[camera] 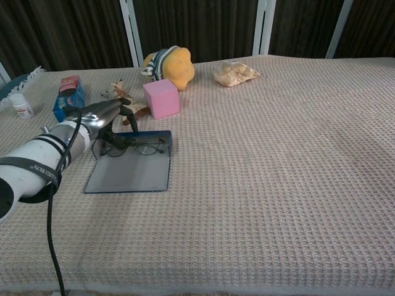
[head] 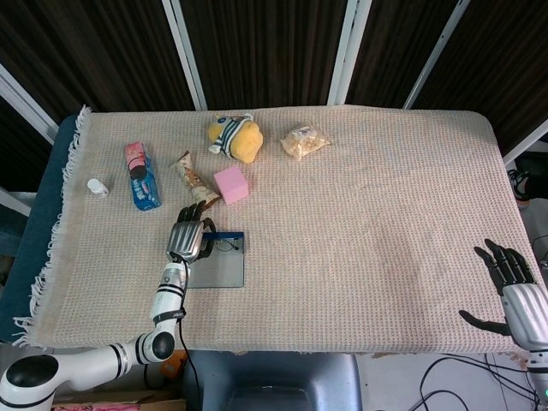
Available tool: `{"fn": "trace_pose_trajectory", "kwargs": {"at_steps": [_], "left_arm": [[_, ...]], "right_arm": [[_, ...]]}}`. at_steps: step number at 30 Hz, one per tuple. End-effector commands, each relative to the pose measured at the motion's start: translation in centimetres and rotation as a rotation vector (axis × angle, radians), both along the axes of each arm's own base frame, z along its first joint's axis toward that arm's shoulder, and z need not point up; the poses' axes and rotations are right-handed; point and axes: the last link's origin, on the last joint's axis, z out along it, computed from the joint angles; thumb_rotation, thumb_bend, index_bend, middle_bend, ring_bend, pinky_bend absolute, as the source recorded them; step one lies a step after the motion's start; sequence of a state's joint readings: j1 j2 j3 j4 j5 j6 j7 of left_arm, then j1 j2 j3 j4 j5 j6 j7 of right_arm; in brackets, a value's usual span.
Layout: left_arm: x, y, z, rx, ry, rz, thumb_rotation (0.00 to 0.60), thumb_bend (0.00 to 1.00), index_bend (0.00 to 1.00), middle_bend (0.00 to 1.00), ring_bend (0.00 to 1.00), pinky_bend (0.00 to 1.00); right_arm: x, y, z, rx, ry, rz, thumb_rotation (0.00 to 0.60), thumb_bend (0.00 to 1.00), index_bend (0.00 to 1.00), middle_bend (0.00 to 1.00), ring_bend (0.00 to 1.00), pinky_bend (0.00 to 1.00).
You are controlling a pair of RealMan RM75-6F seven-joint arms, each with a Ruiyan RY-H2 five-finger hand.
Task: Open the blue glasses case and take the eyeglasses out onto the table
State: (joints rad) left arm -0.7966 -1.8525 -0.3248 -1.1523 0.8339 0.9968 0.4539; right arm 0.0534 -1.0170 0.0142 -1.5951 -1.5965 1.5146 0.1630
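Note:
The blue glasses case point(head: 218, 267) lies open on the cloth at the table's left front, its flat lid point(camera: 129, 172) spread toward the near edge. The thin dark eyeglasses point(camera: 147, 147) rest in the case's far half, also seen in the head view point(head: 227, 244). My left hand point(camera: 105, 117) is over the case's left end, fingers curled down over the case's far wall, thumb inside the case; it shows in the head view too point(head: 188, 238). My right hand point(head: 514, 295) hangs open off the table's right front edge, fingers spread, holding nothing.
Just behind the case stand a pink cube point(camera: 161, 98) and a crumpled wrapper point(head: 190, 175). Further back are a yellow plush toy point(head: 235, 137) and a snack bag point(head: 304, 140). A blue packet point(head: 144, 184) and a small white bottle point(head: 98, 186) lie at the far left.

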Motion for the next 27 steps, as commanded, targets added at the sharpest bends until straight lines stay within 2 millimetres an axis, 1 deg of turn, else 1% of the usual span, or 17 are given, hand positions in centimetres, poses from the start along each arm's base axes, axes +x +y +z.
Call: {"fn": "trace_pose_trajectory", "kwargs": {"at_steps": [1,14,27], "left_arm": [[0.0,0.0,0.0,-0.001,0.000,0.000,0.600,0.43,0.46,0.02,0.00,0.08],[0.4,-0.1,0.3,0.028,-0.025,-0.020,0.600,0.43,0.51,0.04,0.00,0.08],[1.1,-0.1,1.7,0.159,-0.161,-0.067,0.600,0.44,0.51,0.05,0.00,0.08]], "right_arm": [[0.0,0.0,0.0,0.001,0.001,0.001,0.600,0.20,0.00,0.00,0.00,0.00],[0.0,0.0,0.0,0.000,0.001,0.001,0.600,0.20,0.00,0.00,0.00,0.00],[0.1,0.0,-0.1,0.003,0.001,0.002,0.600,0.20,0.00,0.00,0.00,0.00]]}}
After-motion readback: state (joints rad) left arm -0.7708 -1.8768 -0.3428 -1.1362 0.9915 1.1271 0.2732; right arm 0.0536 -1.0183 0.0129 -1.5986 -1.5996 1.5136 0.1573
